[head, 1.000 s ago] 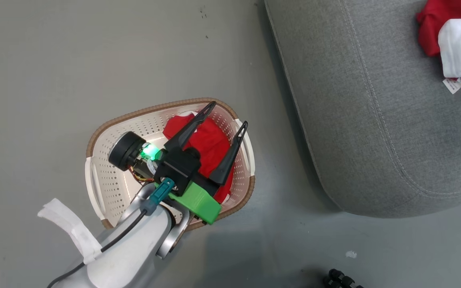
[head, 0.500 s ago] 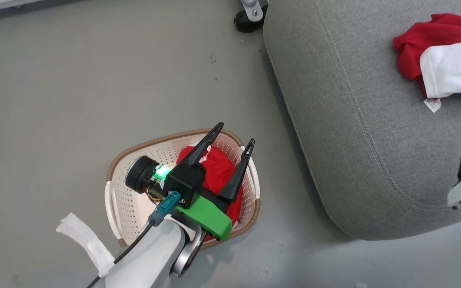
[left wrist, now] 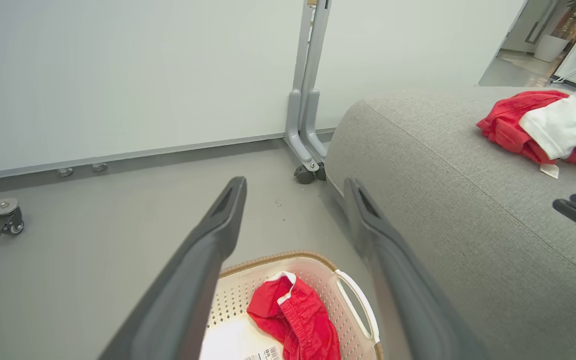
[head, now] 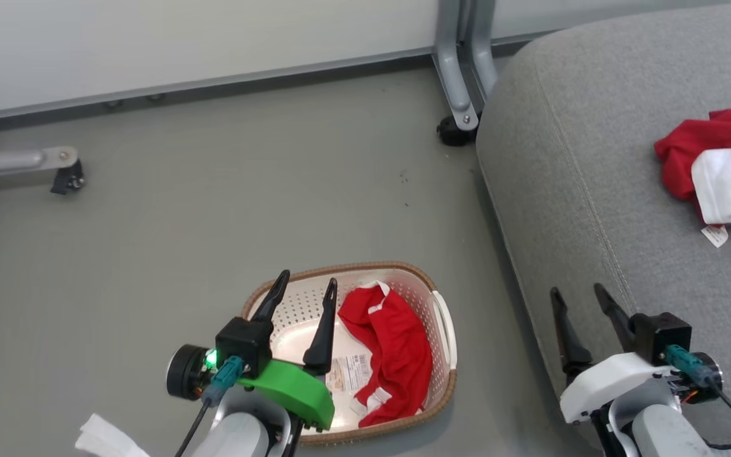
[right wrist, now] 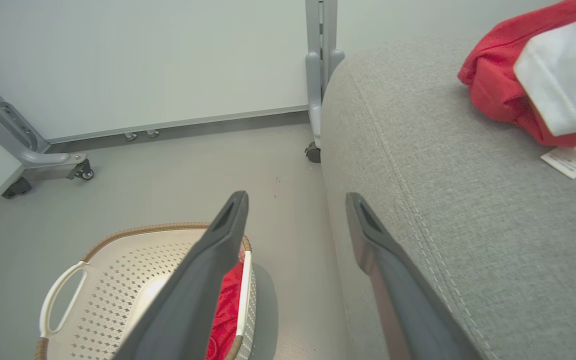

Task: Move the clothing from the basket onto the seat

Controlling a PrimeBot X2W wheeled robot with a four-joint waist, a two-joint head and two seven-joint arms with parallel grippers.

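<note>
left claw point(head: 308, 277) spread and empty, just above the basket point(head: 340, 266). right claw point(head: 575, 289) spread and empty, right of the basket at the seat point(head: 594, 158) edge. a red garment point(head: 397, 336) lies in the basket, a second garment point(head: 689, 152) on the seat. next, likely: pinch the basket's garment.

The basket point(head: 365, 265) and the seat point(head: 594, 190) are being looked down on from well above in the head view, which is being aimed toward the white wall point(head: 181, 38). In the left wrist view the scene is being taken from low and close over the basket, along the left gripper point(left wrist: 295, 182), toward that wall. In the right wrist view the same wall is being faced from beside the seat's edge, along the right gripper point(right wrist: 297, 196). The basket, the seat, the red clothing point(head: 689, 143) on it and a wheeled grey frame leg point(head: 457, 95) are being shared by all three.
</note>
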